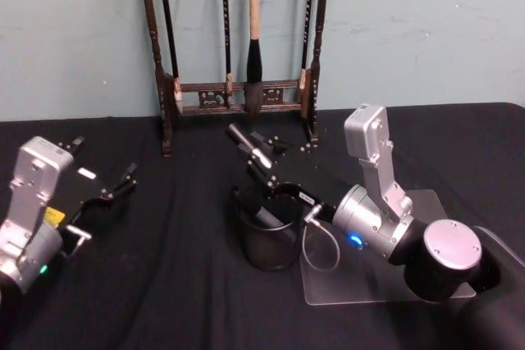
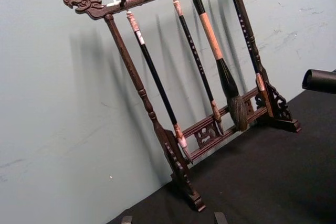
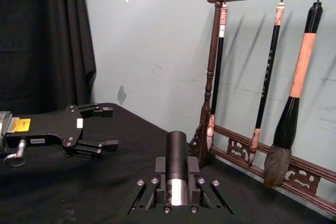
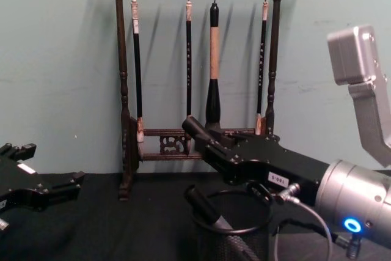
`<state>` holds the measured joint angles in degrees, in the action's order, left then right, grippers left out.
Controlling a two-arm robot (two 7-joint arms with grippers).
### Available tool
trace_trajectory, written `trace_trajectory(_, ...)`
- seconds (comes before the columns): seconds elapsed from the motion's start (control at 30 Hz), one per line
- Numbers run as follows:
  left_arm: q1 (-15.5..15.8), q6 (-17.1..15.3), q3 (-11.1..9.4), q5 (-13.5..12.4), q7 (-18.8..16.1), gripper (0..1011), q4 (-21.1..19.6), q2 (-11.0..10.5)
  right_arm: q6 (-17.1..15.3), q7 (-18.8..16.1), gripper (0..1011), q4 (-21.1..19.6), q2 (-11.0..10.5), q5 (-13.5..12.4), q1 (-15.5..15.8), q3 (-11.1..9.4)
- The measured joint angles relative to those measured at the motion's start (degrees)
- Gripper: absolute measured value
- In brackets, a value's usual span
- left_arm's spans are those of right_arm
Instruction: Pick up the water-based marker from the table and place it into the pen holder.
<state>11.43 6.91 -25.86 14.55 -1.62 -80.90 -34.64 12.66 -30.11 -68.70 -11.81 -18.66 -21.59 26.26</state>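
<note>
While your right gripper is clenching the black marker, tilted just above the wire-mesh pen holder (another dark pen is leaning inside it), your left gripper is sitting parked at the left, fingers spread, grasping nothing. The wooden brush rack is standing behind.

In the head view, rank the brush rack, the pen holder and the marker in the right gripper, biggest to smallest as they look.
1. brush rack, though farthest back and cut off at the top.
2. pen holder.
3. marker in the right gripper, partly hidden by the jaws.
</note>
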Motion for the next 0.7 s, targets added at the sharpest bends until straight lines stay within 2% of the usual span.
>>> trace_trajectory(0.7,0.0,0.0,0.0,0.0,0.0,1009,0.0,0.0,0.4,0.4,242,1.6,0.9,0.6,-1.0,0.3)
